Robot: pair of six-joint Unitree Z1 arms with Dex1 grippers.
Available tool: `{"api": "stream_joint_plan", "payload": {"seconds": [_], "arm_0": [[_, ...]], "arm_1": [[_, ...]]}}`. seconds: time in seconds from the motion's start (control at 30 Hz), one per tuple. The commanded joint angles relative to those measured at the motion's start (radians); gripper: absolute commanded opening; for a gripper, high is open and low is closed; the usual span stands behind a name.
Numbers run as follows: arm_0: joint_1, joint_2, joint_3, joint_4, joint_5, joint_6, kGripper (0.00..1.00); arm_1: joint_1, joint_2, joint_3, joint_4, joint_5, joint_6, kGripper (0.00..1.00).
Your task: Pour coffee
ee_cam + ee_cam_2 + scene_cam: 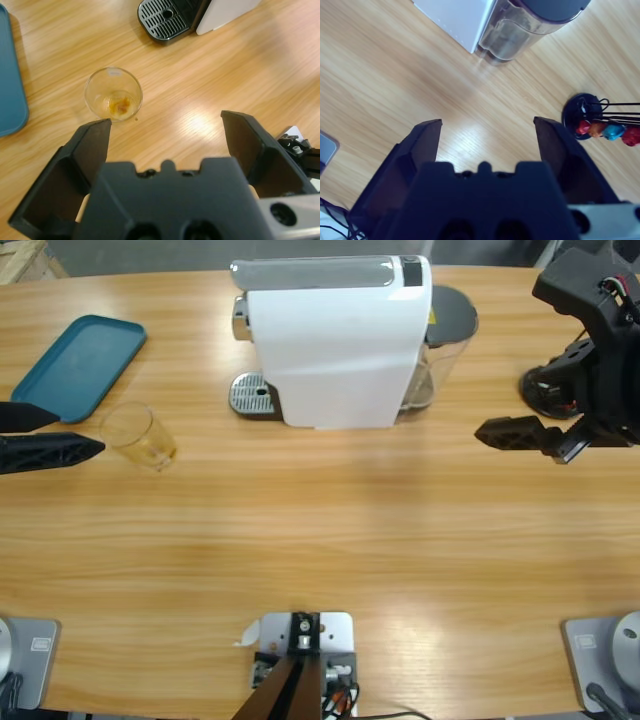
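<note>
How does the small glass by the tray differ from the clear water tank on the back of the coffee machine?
The glass is small, open-topped and stands alone on the table; the water tank is larger, capped by a dark grey lid, and sits fixed against the white coffee machine. The glass holds only a brownish residue at its bottom; the tank's contents cannot be told. Both are transparent and upright.

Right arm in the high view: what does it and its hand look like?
The right arm is a bulky black body with red and white cables showing near its top. The right hand ends in two matte black, wedge-shaped jaws with hollow, ribbed backs. The left hand has matching black jaws.
</note>
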Motion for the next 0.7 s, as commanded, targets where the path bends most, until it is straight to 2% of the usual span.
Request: {"api": "stream_joint_plan", "payload": {"seconds": [0.03,0.17,0.4,0.7], "arm_0": [[0.034,0.153,-0.019,0.022,0.113,0.039,0.959],[0.104,0.191,-0.054,0.043,0.127,0.039,0.959],[0.106,0.329,-0.12,0.037,0.072,0.035,0.95],[0.106,0.326,-0.081,0.02,0.016,0.0,0.95]], "arm_1": [[-0.098,-0.016,0.026,-0.038,0.066,-0.064,0.812],[-0.129,-0.016,0.031,-0.039,0.083,-0.091,0.812],[-0.179,-0.015,0.031,-0.049,0.105,-0.127,0.812],[-0.198,0.016,0.031,-0.071,0.124,-0.143,0.812]]}}
